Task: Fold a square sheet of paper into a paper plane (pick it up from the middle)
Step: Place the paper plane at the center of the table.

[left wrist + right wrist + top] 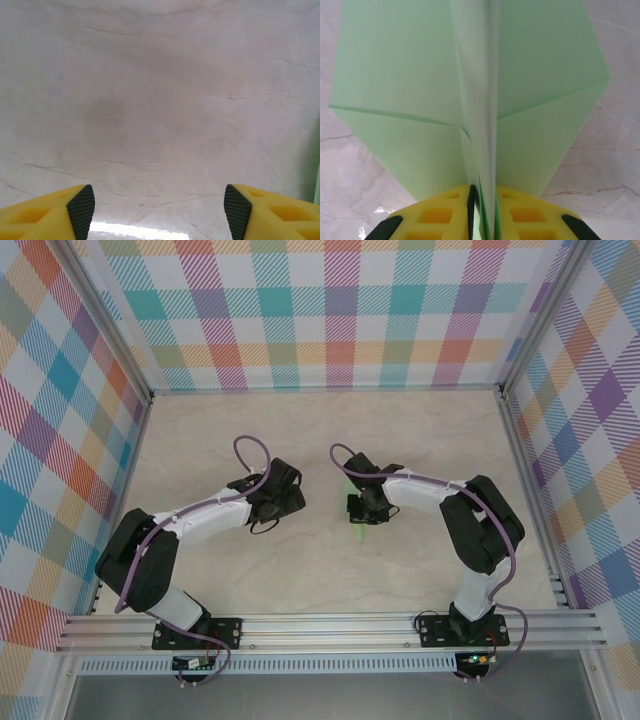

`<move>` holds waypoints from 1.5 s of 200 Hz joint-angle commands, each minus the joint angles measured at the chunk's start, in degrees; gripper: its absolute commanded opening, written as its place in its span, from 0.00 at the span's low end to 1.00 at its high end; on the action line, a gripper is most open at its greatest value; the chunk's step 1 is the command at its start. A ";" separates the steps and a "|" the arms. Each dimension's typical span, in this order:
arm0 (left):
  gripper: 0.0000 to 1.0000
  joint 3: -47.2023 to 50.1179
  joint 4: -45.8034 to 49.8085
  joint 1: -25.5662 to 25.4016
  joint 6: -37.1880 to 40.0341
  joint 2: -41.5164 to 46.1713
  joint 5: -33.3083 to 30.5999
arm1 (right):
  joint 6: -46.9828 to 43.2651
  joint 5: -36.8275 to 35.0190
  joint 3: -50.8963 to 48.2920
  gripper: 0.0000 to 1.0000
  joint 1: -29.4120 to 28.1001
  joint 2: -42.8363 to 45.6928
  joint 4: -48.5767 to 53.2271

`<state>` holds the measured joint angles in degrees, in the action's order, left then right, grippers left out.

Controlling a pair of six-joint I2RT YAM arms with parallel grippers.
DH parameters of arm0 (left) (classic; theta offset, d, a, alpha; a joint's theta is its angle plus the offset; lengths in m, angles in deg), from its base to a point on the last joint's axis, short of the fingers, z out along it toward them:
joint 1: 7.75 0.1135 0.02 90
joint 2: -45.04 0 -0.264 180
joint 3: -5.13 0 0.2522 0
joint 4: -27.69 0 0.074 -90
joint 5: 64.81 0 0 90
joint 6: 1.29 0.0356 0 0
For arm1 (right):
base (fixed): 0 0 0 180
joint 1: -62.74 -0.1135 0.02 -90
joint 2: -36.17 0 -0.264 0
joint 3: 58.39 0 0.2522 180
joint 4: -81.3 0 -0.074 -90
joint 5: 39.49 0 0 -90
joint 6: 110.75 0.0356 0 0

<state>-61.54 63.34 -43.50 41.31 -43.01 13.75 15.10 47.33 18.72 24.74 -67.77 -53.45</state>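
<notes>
At the bottom of the right wrist view, the right gripper [482,210] is part open around the middle fold of the paper plane [410,75], and the wings spread up the frame. I think it should hold tight and level so both wings match. The left gripper [159,212] hangs wide open over the table [150,100]. The tail is cut off at the top, and from above the arm hides most of the plane.
</notes>
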 commanded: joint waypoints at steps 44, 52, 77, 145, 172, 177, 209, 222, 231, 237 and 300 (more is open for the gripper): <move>0.85 1.02 3.06 1.32 -1.12 2.52 -3.48 | 2.20 -2.00 2.51 0.19 -0.46 -2.28 2.36; 0.86 1.03 3.03 1.38 -1.12 2.51 -3.46 | 2.20 -2.16 2.69 0.18 -0.45 -2.48 2.57; 0.90 0.94 3.41 1.56 -1.12 2.45 -3.51 | 2.20 -2.77 3.16 0.14 -0.50 -3.25 3.14; 1.00 0.89 6.93 3.13 -1.15 3.81 -5.42 | -1.08 -5.60 11.17 0.08 -0.61 -4.24 5.86; 1.00 1.79 7.61 3.83 -1.28 5.35 -5.66 | -3.26 -6.34 18.70 0.08 -0.32 -9.34 6.67; 1.00 1.97 7.71 4.00 -1.23 5.62 -5.70 | -3.71 -6.36 20.21 0.08 -0.24 -10.40 6.96; 1.00 3.28 8.34 4.28 -1.26 6.90 -5.55 | -5.73 -6.65 27.95 0.10 0.09 -16.33 8.29; 1.00 3.64 8.44 4.28 -1.26 7.26 -5.48 | -6.38 -6.77 30.17 0.10 0.33 -18.14 8.55; 1.00 3.83 8.52 4.37 -1.26 7.34 -5.41 | -6.71 -6.69 31.68 0.11 0.47 -19.42 9.00; 1.00 3.82 8.61 4.37 -1.22 7.44 -5.35 | -7.00 -6.58 32.51 0.11 0.64 -20.24 9.24; 1.00 4.78 7.51 4.71 -2.24 8.15 -4.98 | -6.62 -5.02 34.59 0.14 1.17 -25.06 10.40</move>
<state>-58.04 70.22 -39.63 40.04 -36.71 9.49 8.72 41.74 52.56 25.64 -90.54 -45.58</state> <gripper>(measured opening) 0.998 0.142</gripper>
